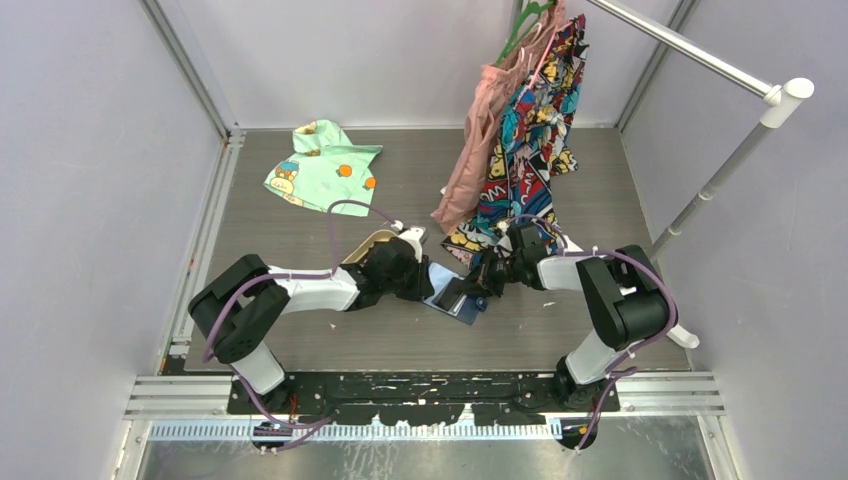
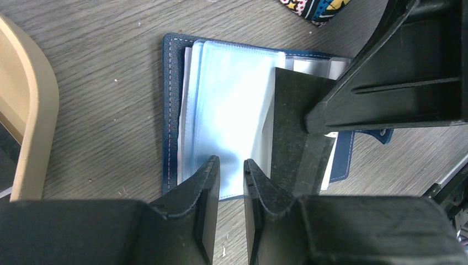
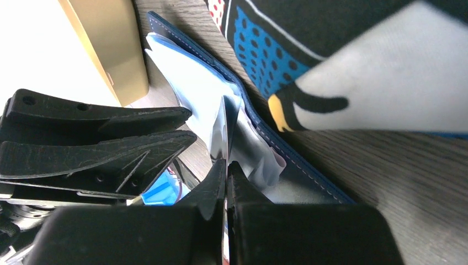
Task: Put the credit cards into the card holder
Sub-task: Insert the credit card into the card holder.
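The right gripper (image 3: 226, 165) is clenched on a dark credit card (image 2: 298, 116), partly hidden behind its finger. The card holder (image 2: 232, 99) lies open just ahead of the left gripper (image 2: 230, 165), whose jaws are slightly apart and empty. Grey wood-grain table (image 2: 110, 110), pale walls (image 1: 80, 150).

Left arm (image 1: 310, 288): reaches forward and inward from its base, forearm low, wrist tipped down.
Left gripper (image 2: 232, 164): fingers parted by a narrow gap, nothing between them.
Right arm (image 1: 575, 270): elbow raised, forearm running leftward.
Right gripper (image 3: 226, 165): fingers pinched on a dark credit card (image 2: 295, 110).
Spacing: grippers face each other, close together.
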Available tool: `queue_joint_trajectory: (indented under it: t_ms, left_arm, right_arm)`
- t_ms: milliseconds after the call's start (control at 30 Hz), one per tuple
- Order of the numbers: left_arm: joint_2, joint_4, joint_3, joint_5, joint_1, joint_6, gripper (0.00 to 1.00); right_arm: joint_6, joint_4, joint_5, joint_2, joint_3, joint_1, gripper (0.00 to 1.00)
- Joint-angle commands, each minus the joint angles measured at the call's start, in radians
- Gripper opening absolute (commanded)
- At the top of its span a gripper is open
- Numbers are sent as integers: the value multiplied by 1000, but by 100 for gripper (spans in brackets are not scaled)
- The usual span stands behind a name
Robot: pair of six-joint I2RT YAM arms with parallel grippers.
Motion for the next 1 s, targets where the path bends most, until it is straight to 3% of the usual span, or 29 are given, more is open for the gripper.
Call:
queue_joint_trajectory:
  t_ms: [0,500,800,967]
  left_arm:
    - [-18,-38,-24,10,2,-2,24]
    - [-1,-58,-1,19,2,12,26]
    - [-47,-113,39,24,-5,20,28]
    - [-76,-158,110,24,-66,46,26]
  right_arm:
    - [-94,25,3,33,6,5,1]
    - [-131,142,-96,149,60,-21,1]
    - [-121,186,-172,244,99,-29,10]
    - [-143,152,-167,242,109,-37,17]
